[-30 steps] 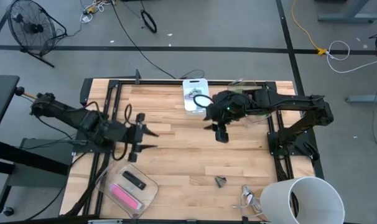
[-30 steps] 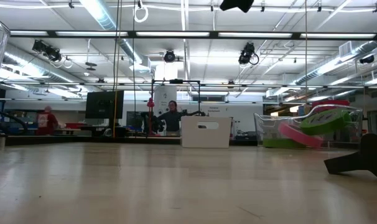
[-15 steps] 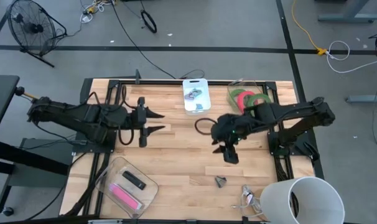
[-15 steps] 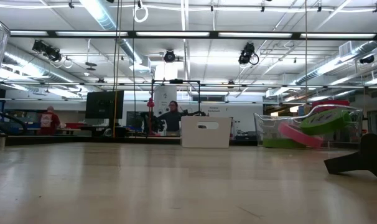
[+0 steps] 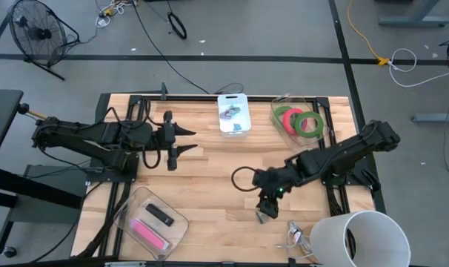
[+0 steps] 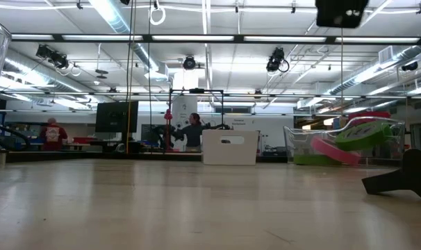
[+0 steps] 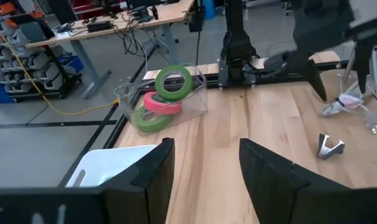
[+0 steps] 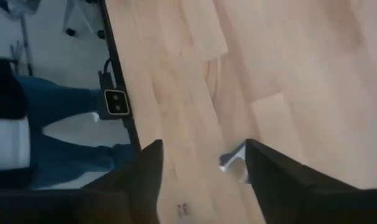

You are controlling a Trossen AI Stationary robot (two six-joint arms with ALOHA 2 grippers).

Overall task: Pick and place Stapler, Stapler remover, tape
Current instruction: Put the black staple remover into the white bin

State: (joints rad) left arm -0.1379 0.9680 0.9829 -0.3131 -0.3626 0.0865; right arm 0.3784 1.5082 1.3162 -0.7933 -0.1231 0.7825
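Observation:
A small dark metal staple remover [image 5: 263,216] stands on the wooden table near its near edge; it also shows in the right wrist view [image 8: 234,162]. My right gripper [image 5: 265,205] is well above it, open and not touching. Two green tape rolls and one red one [image 5: 298,119] lie in a clear bin at the far right, also seen in the left wrist view [image 7: 166,94]. My left gripper [image 5: 184,142] is open and empty over the table's left half.
A white tray [image 5: 234,115] with small items sits at the far middle. A clear bin [image 5: 128,210] at the near left holds a pink item and a black one. A white bucket [image 5: 358,236] and a clear loose item [image 5: 294,236] are at the near right.
My right gripper has swung from beside the white tray at the far middle toward the table's near edge and come down over the staple remover. My left gripper has shifted a little toward the far edge, then kept still.

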